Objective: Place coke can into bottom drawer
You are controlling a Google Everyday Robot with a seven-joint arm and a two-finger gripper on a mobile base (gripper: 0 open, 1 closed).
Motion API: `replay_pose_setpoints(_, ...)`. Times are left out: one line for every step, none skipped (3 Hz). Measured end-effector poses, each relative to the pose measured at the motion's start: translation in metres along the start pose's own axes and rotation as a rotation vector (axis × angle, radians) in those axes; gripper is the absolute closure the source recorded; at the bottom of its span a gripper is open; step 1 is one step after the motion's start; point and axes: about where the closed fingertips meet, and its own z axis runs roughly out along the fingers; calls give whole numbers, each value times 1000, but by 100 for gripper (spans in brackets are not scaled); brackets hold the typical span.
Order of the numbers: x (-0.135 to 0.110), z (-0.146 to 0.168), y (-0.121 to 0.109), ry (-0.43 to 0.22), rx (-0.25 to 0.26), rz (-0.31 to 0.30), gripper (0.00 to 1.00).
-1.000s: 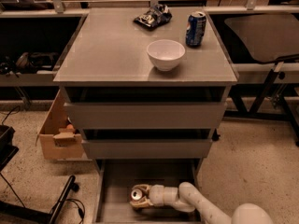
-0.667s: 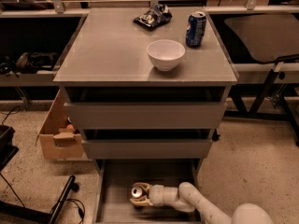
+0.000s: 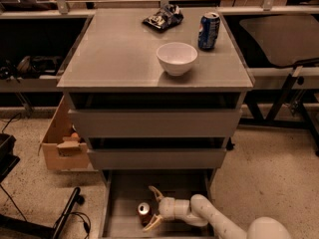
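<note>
The coke can (image 3: 144,213), orange-red with a silver top, stands upright on the floor of the open bottom drawer (image 3: 122,193), the lowest of three grey drawers. My gripper (image 3: 152,208) reaches into the drawer from the lower right on a white arm. Its two pale fingers are spread apart, one above the can and one below it, just to the can's right. The can stands between the fingertips and is not clamped.
On the cabinet top stand a white bowl (image 3: 176,58), a blue soda can (image 3: 209,31) and a dark snack bag (image 3: 163,17). A cardboard box (image 3: 62,146) sits on the floor at the left. Black cables and a stand (image 3: 65,218) lie at lower left.
The gripper has opened and let go of the coke can. The can now stands free in the bottom drawer, and the gripper is still around it.
</note>
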Motion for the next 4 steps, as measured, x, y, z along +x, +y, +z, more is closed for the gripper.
replay_pose_setpoints(0, 0, 0, -1, -1, 0, 0)
replay_pose_setpoints(-9, -8, 8, 48, -6, -1, 0)
replay_pose_setpoints(-12, -73, 0, 250, 62, 1, 0)
replay_pose_setpoints(-23, -139, -1, 445, 142, 22, 0)
